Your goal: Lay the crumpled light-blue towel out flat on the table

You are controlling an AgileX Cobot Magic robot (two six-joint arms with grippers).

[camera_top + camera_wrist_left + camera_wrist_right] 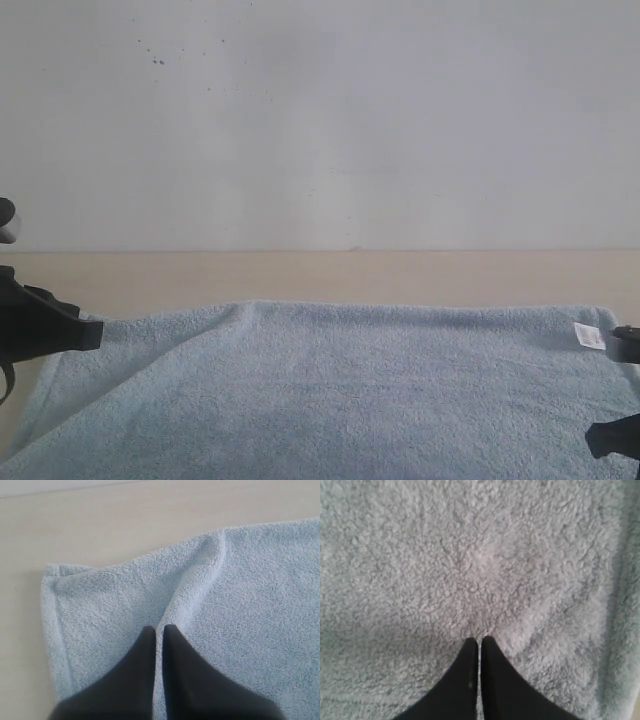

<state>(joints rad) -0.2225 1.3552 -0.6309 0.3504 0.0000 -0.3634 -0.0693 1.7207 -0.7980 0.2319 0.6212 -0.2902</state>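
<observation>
the towel [330,390] lies spread over the near part of the table [320,275], its far edge running along the table's far edge with a bare strip between them. you'll see its white tag [588,335] at the far right corner. a crease runs up through the cloth near the far left corner. your left gripper [159,628] sits just inside that corner, jaws pressed together well above the foot of the crease. your right gripper [480,639] is near the right hem, jaws likewise closed, over the puckered pile.
</observation>
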